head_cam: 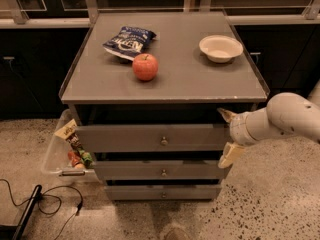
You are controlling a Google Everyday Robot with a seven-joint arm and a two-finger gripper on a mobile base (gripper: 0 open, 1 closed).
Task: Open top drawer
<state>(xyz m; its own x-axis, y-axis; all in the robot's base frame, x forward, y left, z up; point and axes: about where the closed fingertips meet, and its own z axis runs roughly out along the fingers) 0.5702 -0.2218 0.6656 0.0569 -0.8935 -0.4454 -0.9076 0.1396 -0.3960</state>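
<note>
Standing at 3 o'clock of the top drawer (120,137), the gripper (226,135) shows fingers spread, one above the other.

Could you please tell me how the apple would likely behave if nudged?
The apple looks round and lies loose on the flat cabinet top, so it would probably roll. It seems firm, not floppy. The gripper is at the right end of the top drawer.

gripper (225,135) at the right end of the top drawer (125,138), fingers spread, one above the front and one below | knob (163,141) untouched | on the cabinet top (200,84): apple (145,66) near chip bag (129,41), bowl (220,48) (well apart from both) | clear bin (52,156) of snacks at left
</note>
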